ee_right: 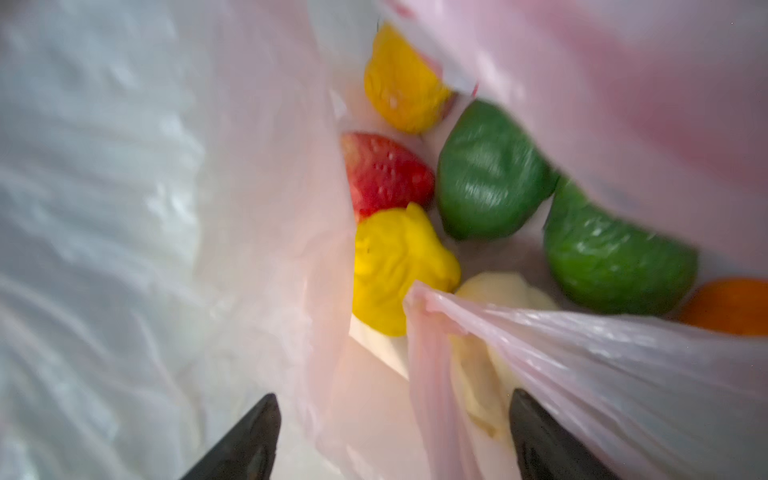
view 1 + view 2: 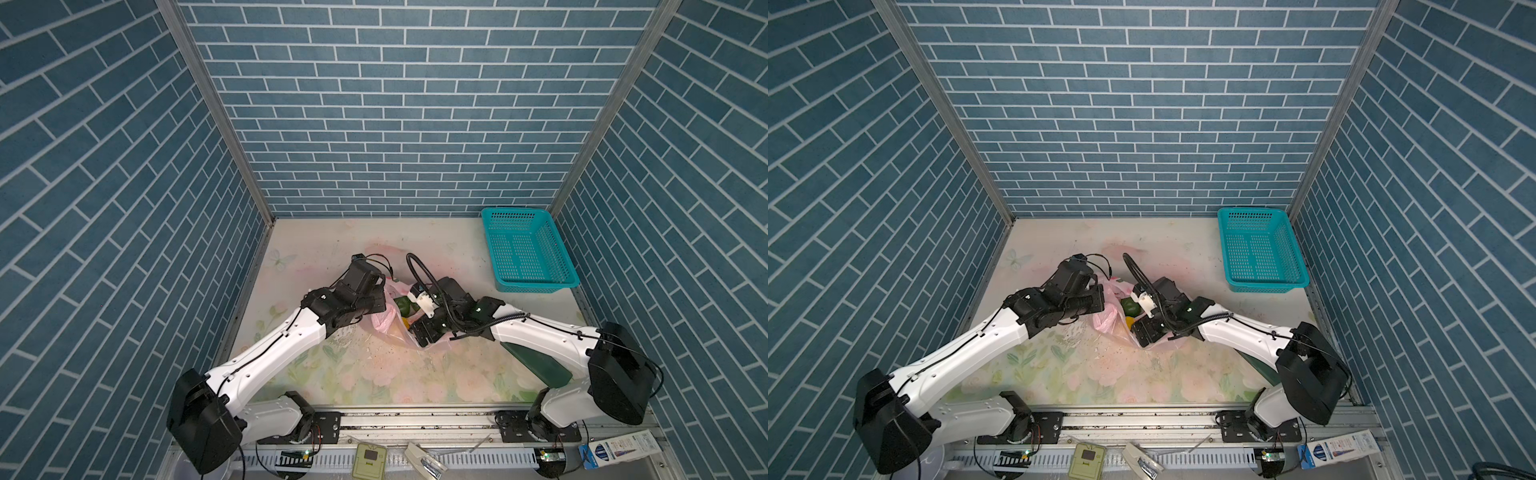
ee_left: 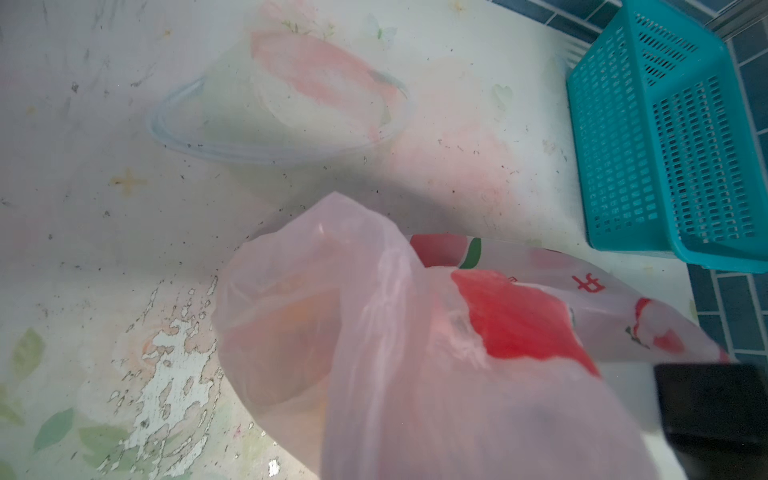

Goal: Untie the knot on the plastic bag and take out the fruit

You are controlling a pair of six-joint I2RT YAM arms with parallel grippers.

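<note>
Right tool: spread wide, its tips inside the mouth of the plastic bag. A fold of film lies between them and nothing is gripped.
Left tool: pressed together. I can't see the tips, but the film rises to it, so I judge it pinches the rim to hold the mouth open.
Knot: none visible, so untying looks done.
Fruit: inside the bag on the worktop. The yellow piece and the cream-white piece are nearest my right tool.
Basket: well apart, likely the drop-off.
</note>
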